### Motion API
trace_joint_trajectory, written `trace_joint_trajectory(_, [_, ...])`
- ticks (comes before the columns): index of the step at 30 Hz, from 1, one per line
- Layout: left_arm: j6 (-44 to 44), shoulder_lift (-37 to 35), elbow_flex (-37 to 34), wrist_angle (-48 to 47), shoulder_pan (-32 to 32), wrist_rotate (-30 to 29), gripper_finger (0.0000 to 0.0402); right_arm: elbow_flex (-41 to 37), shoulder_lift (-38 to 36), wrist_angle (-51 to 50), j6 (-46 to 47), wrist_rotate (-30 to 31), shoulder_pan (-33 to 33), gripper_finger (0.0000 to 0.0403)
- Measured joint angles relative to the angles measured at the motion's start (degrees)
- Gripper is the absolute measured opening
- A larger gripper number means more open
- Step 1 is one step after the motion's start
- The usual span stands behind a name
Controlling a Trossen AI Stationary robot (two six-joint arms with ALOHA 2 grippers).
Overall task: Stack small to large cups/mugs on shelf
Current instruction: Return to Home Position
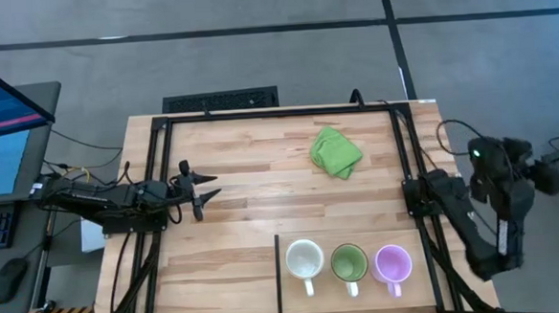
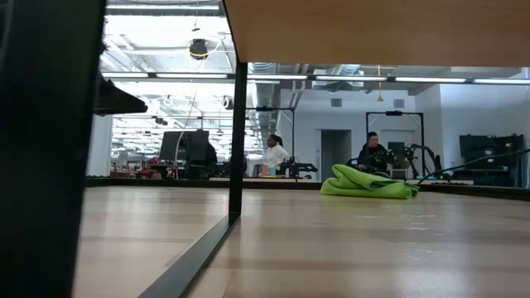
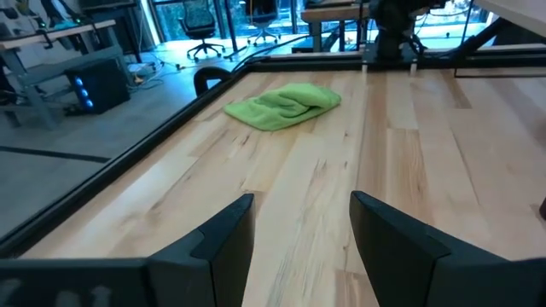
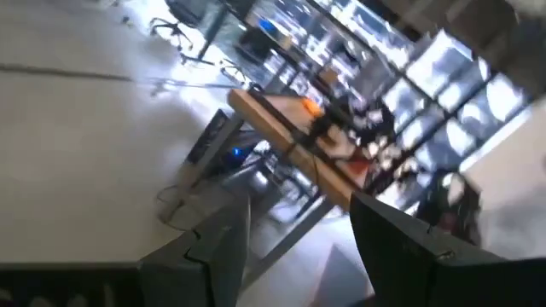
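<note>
Three handled mugs stand side by side, upright on their bases, on the shelf point(image 1: 363, 291) at the table's near edge: white point(image 1: 305, 260), green point(image 1: 349, 262), light purple point(image 1: 392, 263). Their handles point to the near edge. A thin black strip point(image 1: 279, 274) marks the shelf's left side. My left gripper point(image 1: 205, 194) is open and empty, low over the table's left part, pointing right; it also shows in its wrist view point(image 3: 303, 209). My right gripper point(image 4: 299, 209) is open and empty; its arm point(image 1: 493, 203) is folded beyond the table's right edge. The mugs are out of sight in the low view.
A crumpled green cloth point(image 1: 335, 152) lies at the far middle of the table, and shows in the left wrist view point(image 3: 283, 106) and the low view point(image 2: 368, 184). Black rails point(image 1: 409, 159) run along the table's sides. People sit in the room behind.
</note>
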Motion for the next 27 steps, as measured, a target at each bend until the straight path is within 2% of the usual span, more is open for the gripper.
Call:
trace_joint_trajectory(2, [0.7,0.0,0.0,0.1,0.0,0.0,0.0185,1.5,-3.2,0.7,-0.5,-1.5,-2.3,0.0225])
trace_joint_trajectory(4, [1.5,0.0,0.0,0.3,0.0,0.0,0.0185,3.7,-6.4,3.0,-1.4,-7.6,-3.2,0.0225])
trace_joint_trajectory(6, [2.2,0.0,0.0,0.8,0.0,0.0,0.0185,5.1,-8.6,8.3,-5.9,-19.5,-3.4,0.0225])
trace_joint_trajectory(9, [2.5,0.0,0.0,1.3,0.0,0.1,0.0185,7.7,-7.9,15.4,-10.9,-41.4,-4.7,0.0225])
trace_joint_trajectory(14, [2.0,0.0,0.0,1.5,0.0,5.3,0.0185,7.2,-8.4,33.6,-16.0,-62.7,-10.9,0.0225])
trace_joint_trajectory(18, [2.3,0.0,0.0,1.5,-0.1,7.6,0.0185,5.9,-8.4,41.0,-15.3,-81.9,-11.1,0.0225])
trace_joint_trajectory(20, [3.1,0.0,0.0,1.5,-0.1,7.1,0.0185,4.0,-8.4,45.2,-11.4,-91.4,-11.1,0.0225])
trace_joint_trajectory(22, [4.6,0.0,0.0,1.9,0.0,6.0,0.0185,1.2,-8.3,49.8,-7.2,-93.6,-10.9,0.0225])
trace_joint_trajectory(27, [6.6,0.0,0.0,3.4,0.0,2.8,0.0185,-9.1,-8.4,56.7,-6.1,-89.5,-5.2,0.0225])
